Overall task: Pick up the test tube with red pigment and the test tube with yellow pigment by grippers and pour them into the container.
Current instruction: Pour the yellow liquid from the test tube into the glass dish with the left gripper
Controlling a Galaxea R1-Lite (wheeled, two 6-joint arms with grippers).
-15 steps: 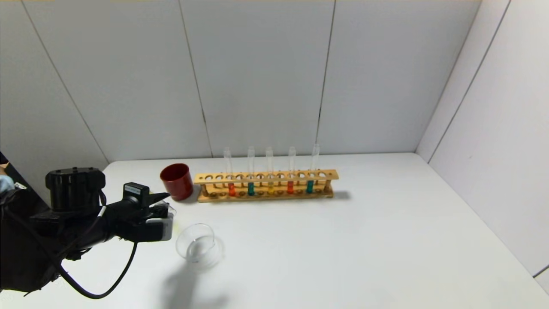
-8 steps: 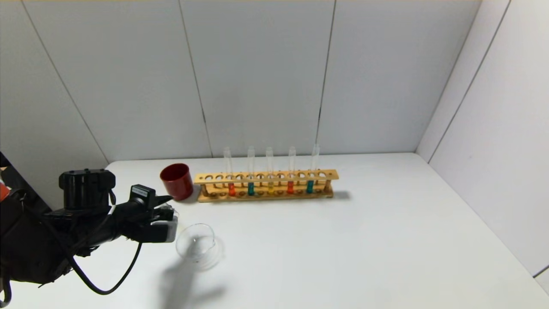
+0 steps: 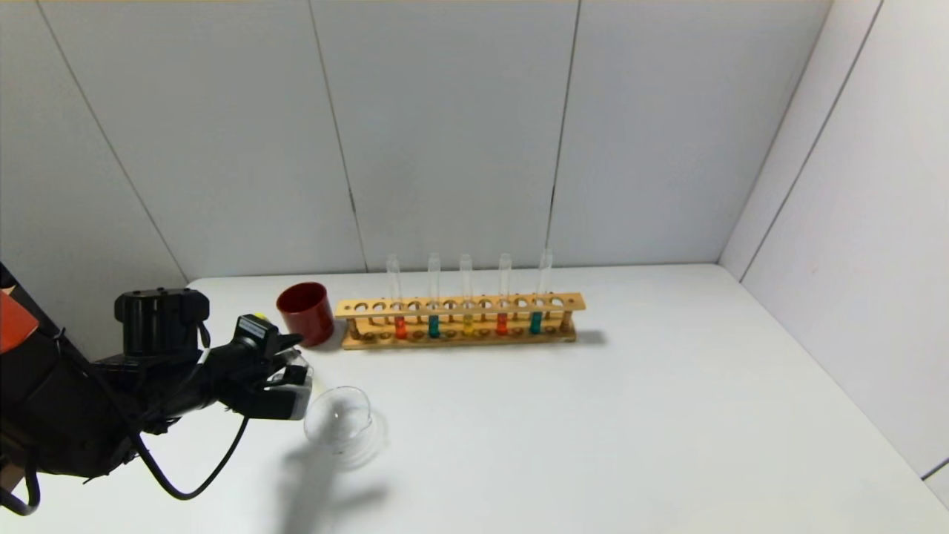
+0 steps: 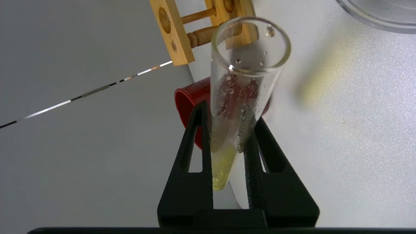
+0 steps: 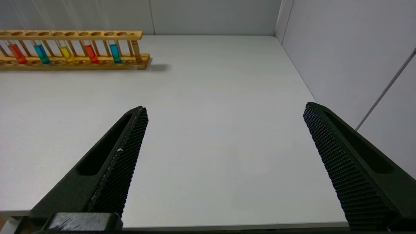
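Observation:
My left gripper [image 3: 296, 367] is shut on a test tube with yellow pigment [image 4: 242, 97], a clear glass tube with a little pale yellow liquid at its round end. It holds the tube tilted just left of the container [image 3: 337, 419], a clear glass dish whose rim also shows in the left wrist view [image 4: 383, 16]. Two test tubes with red pigment [image 3: 400, 326] [image 3: 502, 322] stand in the wooden rack [image 3: 460, 304], with another yellow tube [image 3: 468, 324] between them. My right gripper [image 5: 226, 107] is open and empty over the table's near right part, outside the head view.
A dark red cup [image 3: 305, 313] stands at the rack's left end, just behind my left gripper. Two teal tubes [image 3: 434, 325] [image 3: 535, 322] also stand in the rack. White walls close the back and right of the table [image 3: 630, 415].
My left arm has moved a little to the right, bringing the held tube closer to the glass dish. The rack and cup have not moved.

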